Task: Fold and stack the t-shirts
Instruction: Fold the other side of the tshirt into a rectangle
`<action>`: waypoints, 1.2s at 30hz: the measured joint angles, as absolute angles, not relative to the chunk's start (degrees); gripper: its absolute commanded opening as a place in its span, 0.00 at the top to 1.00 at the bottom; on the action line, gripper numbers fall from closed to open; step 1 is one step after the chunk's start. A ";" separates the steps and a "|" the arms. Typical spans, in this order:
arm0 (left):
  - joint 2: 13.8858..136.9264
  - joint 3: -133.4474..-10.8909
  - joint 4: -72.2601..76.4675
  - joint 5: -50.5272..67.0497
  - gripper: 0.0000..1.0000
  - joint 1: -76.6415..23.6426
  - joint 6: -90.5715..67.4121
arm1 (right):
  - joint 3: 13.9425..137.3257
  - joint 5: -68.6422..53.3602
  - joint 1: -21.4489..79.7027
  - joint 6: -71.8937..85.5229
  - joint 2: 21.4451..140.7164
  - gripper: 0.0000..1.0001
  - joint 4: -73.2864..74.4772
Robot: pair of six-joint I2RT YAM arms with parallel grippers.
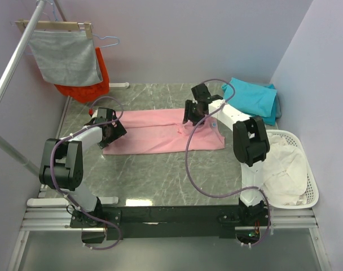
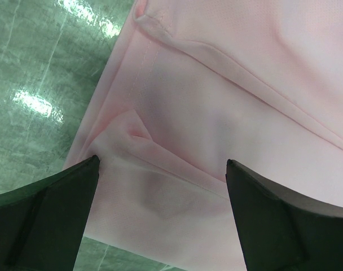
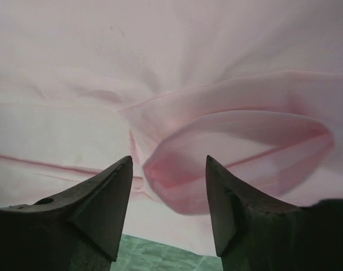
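pink t-shirt: lies flat mid-table, long axis left to right. looks folded lengthwise into a band, with layered hems showing in the left wrist view. a puckered ridge stands up near its right third.
teal t-shirts: in the far right corner of the table, well apart from the pink one. they look folded and piled, but the count is not clear.
progress (judgement): the teal pile looks done. the pink tee is mid-fold, not yet a compact square and not yet on the pile. left to do: cross folds, then the carry to the stack.
left gripper: jaws spread wide over the left end of the pink tee, holding nothing.
right gripper: jaws partly apart, tips down at the cloth. a raised loop of pink fabric sits just beyond them, and nothing looks pinched.
table: green marbled top.
basket: white, at the right edge, with pale cloth inside.
hangers, far left: grey cloth and orange-red garment, both off the table.
writing: none readable. a small blue mark shows on the pink tee by the right gripper in the top view.
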State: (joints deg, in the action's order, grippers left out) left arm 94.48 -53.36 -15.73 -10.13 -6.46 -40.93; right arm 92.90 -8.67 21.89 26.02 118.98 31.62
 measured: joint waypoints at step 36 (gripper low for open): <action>90.67 -53.39 -16.51 -5.96 0.01 -6.72 -38.54 | 82.74 -4.21 22.31 24.60 114.63 0.40 29.32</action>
